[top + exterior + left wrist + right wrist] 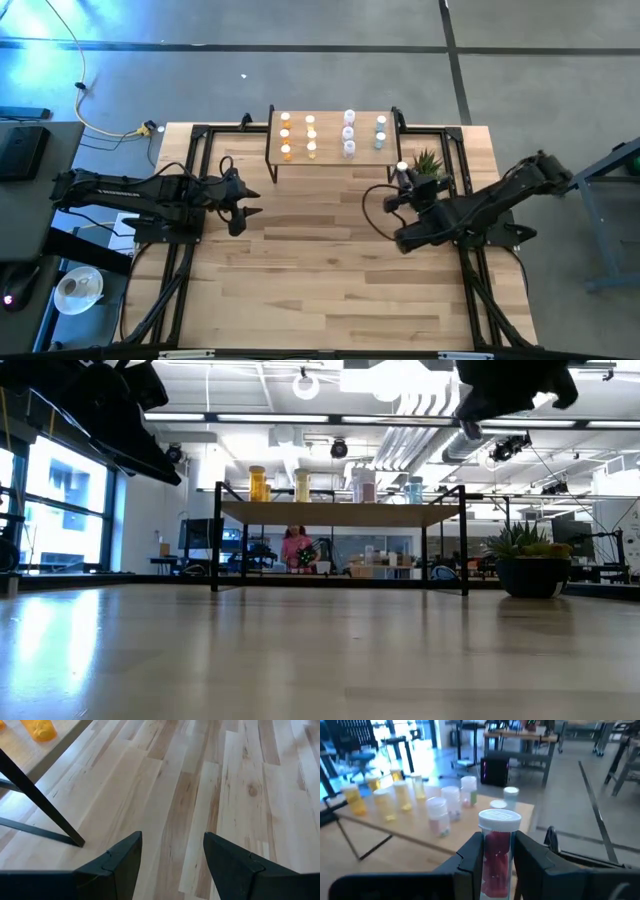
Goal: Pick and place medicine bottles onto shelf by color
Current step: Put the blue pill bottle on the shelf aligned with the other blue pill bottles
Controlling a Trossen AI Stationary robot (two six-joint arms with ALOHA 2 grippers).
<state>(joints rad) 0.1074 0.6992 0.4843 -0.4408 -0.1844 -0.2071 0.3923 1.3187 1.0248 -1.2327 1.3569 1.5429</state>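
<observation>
The shelf (335,158) stands at the table's far middle on black legs. On its top stand orange medicine bottles (298,136) at the left, pale ones (349,133) and bluish ones (381,133) to the right. My right gripper (497,845) is shut on a white-capped bottle with reddish contents (496,860). It hovers near the shelf's right end, beside the potted plant (428,162). My left gripper (172,845) hangs open over bare table by the shelf's left leg (45,805), with nothing between its fingers. My right gripper pinches the bottle's body (496,851) between its two fingers, just under the white cap (499,819). The fingers come nearly level from the table's near side, pointing toward the shelf. The bottle stands upright with its cap above the fingertips; its base is hidden by the fingers.
The green plant in its dark pot (530,565) stands right of the shelf, close to my right arm. Black frame rails (180,250) run along the table's left and right sides. The wide near half of the wooden table (330,290) is bare.
</observation>
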